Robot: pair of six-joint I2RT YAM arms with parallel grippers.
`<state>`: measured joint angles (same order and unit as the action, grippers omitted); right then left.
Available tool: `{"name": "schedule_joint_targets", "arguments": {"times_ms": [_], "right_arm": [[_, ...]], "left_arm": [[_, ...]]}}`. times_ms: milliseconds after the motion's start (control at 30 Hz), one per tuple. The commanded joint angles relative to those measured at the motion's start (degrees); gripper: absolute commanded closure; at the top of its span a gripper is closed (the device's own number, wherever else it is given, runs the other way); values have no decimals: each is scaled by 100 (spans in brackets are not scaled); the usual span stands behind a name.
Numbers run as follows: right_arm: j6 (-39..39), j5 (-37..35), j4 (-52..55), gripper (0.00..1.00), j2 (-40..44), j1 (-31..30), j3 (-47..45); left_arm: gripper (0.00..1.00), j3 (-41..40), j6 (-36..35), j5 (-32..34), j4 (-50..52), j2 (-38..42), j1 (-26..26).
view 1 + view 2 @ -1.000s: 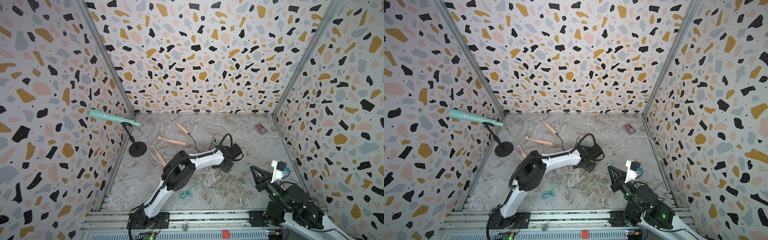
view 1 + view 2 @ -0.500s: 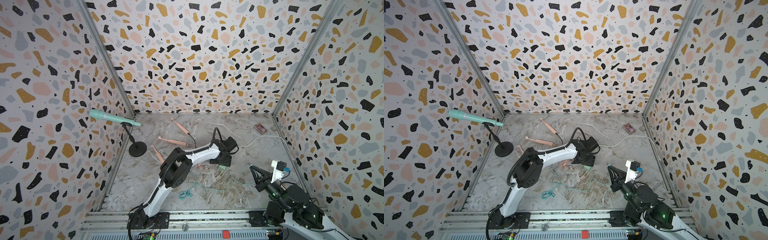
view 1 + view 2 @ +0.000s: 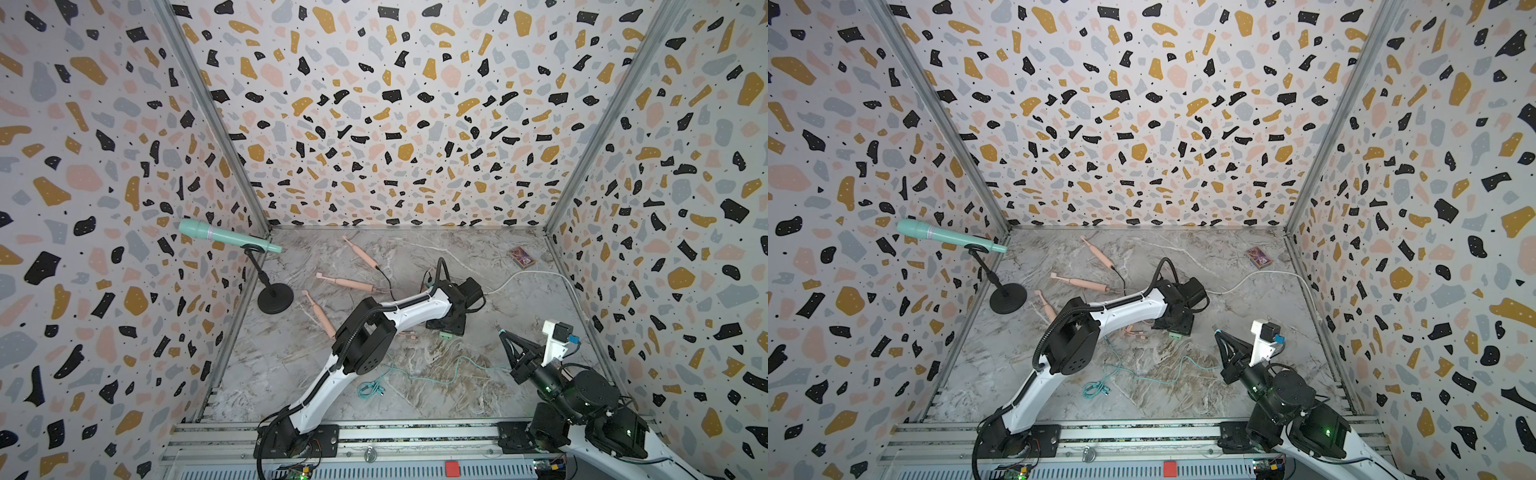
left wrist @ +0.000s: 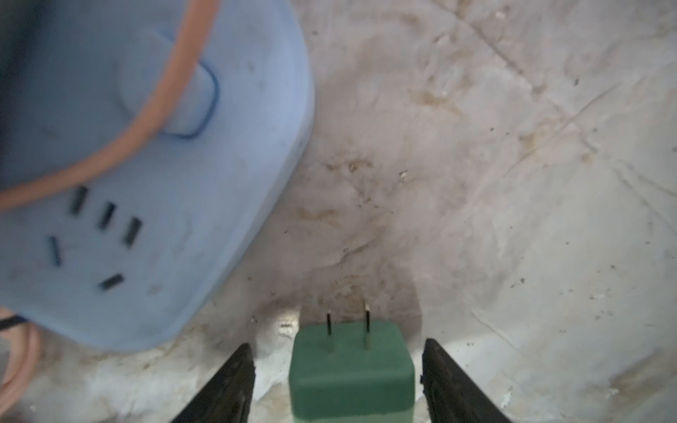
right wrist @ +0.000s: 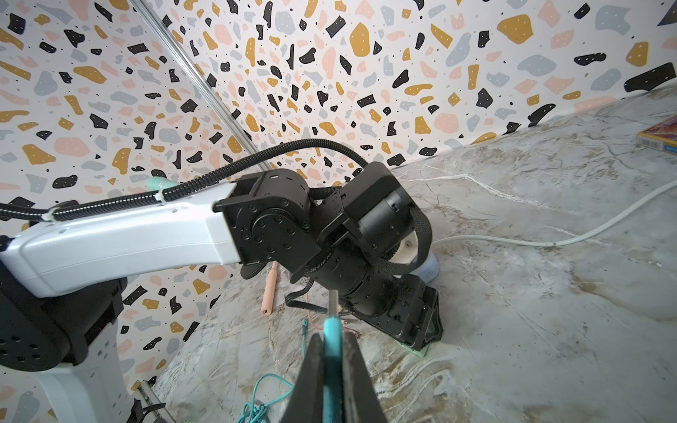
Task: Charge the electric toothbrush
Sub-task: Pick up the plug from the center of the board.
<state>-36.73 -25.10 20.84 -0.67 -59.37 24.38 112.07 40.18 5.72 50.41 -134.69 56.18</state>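
Observation:
Three pink electric toothbrushes lie at the far left of the floor (image 3: 360, 252) (image 3: 347, 282) (image 3: 320, 313); the farthest has a black lead at its end. My left gripper (image 4: 337, 344) (image 3: 445, 328) is low over the floor and open. A green two-pin plug adapter (image 4: 351, 370) (image 3: 446, 334) stands between its fingers with a gap on each side. The pale power strip (image 4: 146, 183) lies just beside it, with a pink cable (image 4: 165, 95) across it. My right gripper (image 5: 331, 340) (image 3: 500, 330) hovers at the front right, shut on the metal-tipped plug of the teal cable (image 3: 415, 372).
A teal microphone (image 3: 224, 237) on a black stand (image 3: 274, 299) occupies the left corner. A small printed box (image 3: 521, 257) lies at the back right. The strip's white cord (image 3: 528, 273) runs to the right wall. The teal cable's coil (image 3: 370, 388) lies at the front.
The left wrist has shifted slightly leftward and settled over the green adapter, and its jaws have changed width. The right arm has not moved.

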Motion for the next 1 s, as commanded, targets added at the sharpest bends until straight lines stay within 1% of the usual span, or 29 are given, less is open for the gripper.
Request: {"name": "schedule_joint_targets", "arguments": {"times_ms": [0, 100, 233, 300, 500, 633, 833, 900, 933, 967], "right_arm": [[105, -4, -113, 100, 79, -25, -23], [105, 31, -98, 100, 82, -24, -11], [84, 32, -71, 100, 80, -23, 5], [82, 31, -69, 100, 79, -30, 2], [104, 39, -79, 100, 78, -26, 8], [105, 19, -89, 100, 82, -24, 6], [113, 5, -78, 100, 79, -30, 22], [105, 27, -77, 100, 80, -22, 24], [129, 59, -96, 100, 79, -28, 31], [146, 97, -114, 100, 77, -24, 16]], "left_arm": [[32, 7, 136, 213, 205, 47, 24], [35, 281, 190, 202, 239, -145, 35], [35, 734, 220, 314, 422, -379, 38], [36, 805, 236, 326, 436, -417, 41], [45, 593, 263, 257, 382, -361, 34], [49, 379, 286, 179, 275, -281, 51], [66, 342, 267, 158, 330, -254, 77], [81, 398, 246, 153, 361, -154, 75], [87, 441, 255, 172, 386, -80, 69], [94, 485, 278, 154, 411, 27, 53]]}}
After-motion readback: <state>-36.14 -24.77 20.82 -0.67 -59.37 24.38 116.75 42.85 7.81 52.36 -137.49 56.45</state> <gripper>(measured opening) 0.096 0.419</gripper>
